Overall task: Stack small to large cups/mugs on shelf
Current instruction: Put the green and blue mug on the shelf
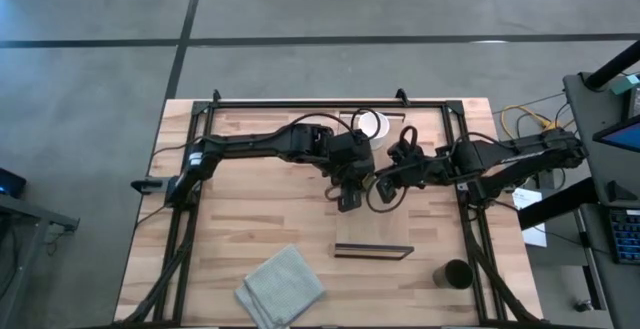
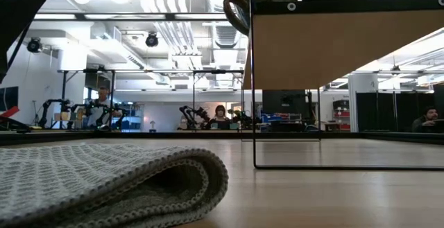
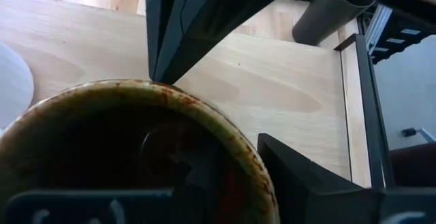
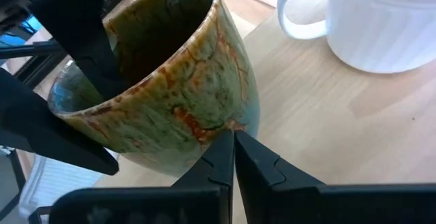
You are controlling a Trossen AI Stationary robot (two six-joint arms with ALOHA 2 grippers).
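Note:
The olive-brown mug (image 4: pixel 177 81) with a brown inside is tilted over the light-wood shelf (image 1: pixel 375 231), between my two grippers. My left gripper (image 1: pixel 350 191) comes from the table's left and is part open at the mug's rim. My right gripper (image 4: pixel 234 142) comes from the right, shut, with its tips at the mug's outer wall near the base. The white handled mug (image 4: pixel 381 20) stands on its base at the shelf's far end (image 1: pixel 370 124). The dark handleless cup (image 1: pixel 455 274) stands on the tabletop at the near right. My left gripper straddles the mug's wall at the rim (image 4: pixel 75 108), with one finger (image 4: pixel 88 47) reaching into the mouth and the other (image 4: pixel 48 142) outside. The mug is tilted, mouth toward this gripper; whether its base touches the shelf is hidden. My right gripper has its shut fingertips (image 4: pixel 228 139) against the mug's outer wall low down (image 4: pixel 218 125), with nothing between them. They come slanting down from the table's right.
A folded grey cloth (image 1: pixel 282 286) lies on the table near the front edge, left of the shelf, and fills the low view's foreground (image 2: pixel 104 179). The shelf stands raised on thin dark legs (image 2: pixel 251 117). Dark frame rails run along the table's sides and back (image 1: pixel 330 102).

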